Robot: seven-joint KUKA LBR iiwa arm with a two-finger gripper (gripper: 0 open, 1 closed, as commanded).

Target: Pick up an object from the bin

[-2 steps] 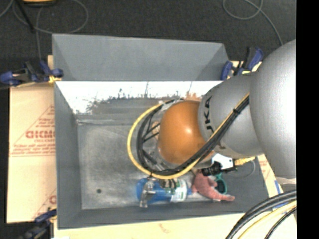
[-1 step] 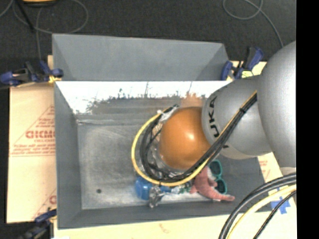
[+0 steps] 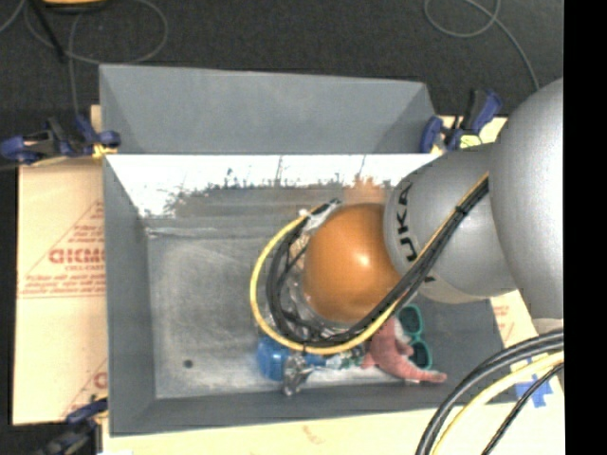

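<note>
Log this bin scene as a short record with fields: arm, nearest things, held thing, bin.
arm: arm reaches in from the right, its orange wrist cover low over the front-right of the floor
nearest things: blue object by the front wall; pink object and teal object towards the front-right corner
held thing: cannot tell, hidden under the wrist
bin: grey metal bin

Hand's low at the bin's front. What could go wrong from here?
The hand sits close to the front wall; it may scrape it.
The blue thing, pink toy and teal piece crowd together there, so it could nudge or catch the wrong one.
The orange cover blocks the view; a miss could go unseen.
</note>
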